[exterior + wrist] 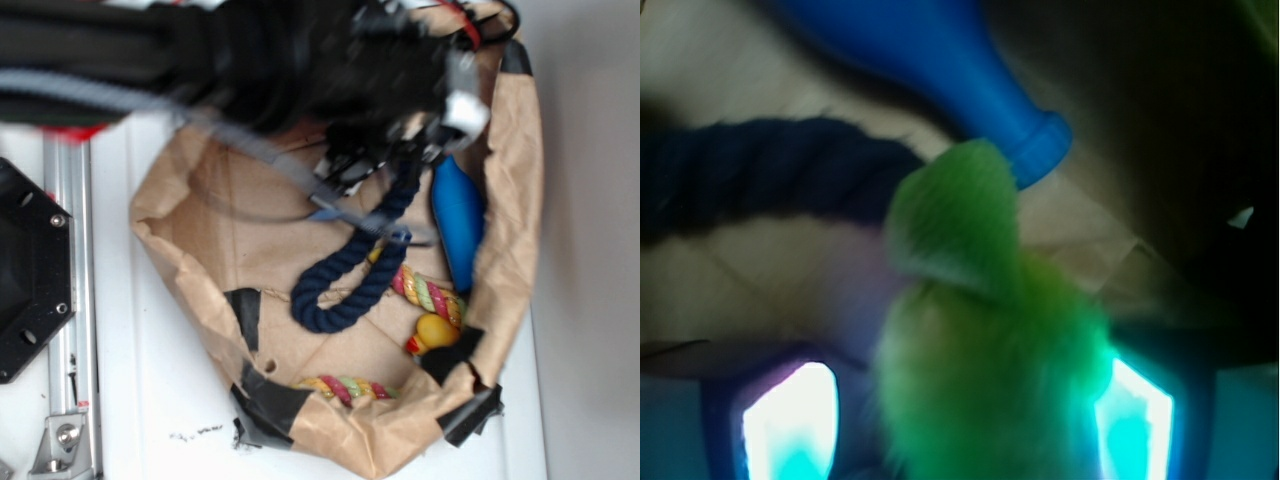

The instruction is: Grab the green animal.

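Observation:
The green animal, a fuzzy lime-green plush, fills the lower middle of the wrist view, one stubby limb pointing up toward the neck of the blue bottle. It sits between the fingers of my gripper. The right finger touches its fur, while a narrow gap shows beside the left finger, so the jaws stand close around the plush. In the exterior view my black arm covers the gripper and the green animal, both hidden there.
A crumpled brown paper tray with black tape holds a navy rope, the blue bottle, a multicoloured rope and a small yellow duck. A metal rail runs along the left.

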{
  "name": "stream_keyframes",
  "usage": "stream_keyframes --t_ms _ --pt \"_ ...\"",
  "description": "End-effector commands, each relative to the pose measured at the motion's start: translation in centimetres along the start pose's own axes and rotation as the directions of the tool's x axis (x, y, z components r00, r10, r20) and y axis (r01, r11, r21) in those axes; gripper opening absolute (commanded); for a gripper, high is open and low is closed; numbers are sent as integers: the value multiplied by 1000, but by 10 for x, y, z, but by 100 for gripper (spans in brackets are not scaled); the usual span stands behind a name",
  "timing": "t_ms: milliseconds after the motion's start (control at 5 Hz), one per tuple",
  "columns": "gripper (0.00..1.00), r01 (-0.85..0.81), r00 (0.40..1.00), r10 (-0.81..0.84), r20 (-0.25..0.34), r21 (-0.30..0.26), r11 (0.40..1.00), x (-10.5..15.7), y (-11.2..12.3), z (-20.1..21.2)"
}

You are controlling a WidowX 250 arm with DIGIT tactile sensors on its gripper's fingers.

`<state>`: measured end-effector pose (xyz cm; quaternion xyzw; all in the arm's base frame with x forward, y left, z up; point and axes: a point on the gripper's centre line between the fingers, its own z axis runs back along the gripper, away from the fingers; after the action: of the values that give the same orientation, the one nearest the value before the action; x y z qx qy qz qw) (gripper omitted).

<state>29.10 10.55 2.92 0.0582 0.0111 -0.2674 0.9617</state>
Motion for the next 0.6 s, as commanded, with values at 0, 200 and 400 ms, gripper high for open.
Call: stream_keyframes --t_ms 0,200,400 --pt "0 -3 998 2 59 16 1000 -7 -8 33" --pt "0 40 992 -43 122 27 999 -1 -37 72" --pt "0 86 976 -97 197 64 994 7 -71 116"
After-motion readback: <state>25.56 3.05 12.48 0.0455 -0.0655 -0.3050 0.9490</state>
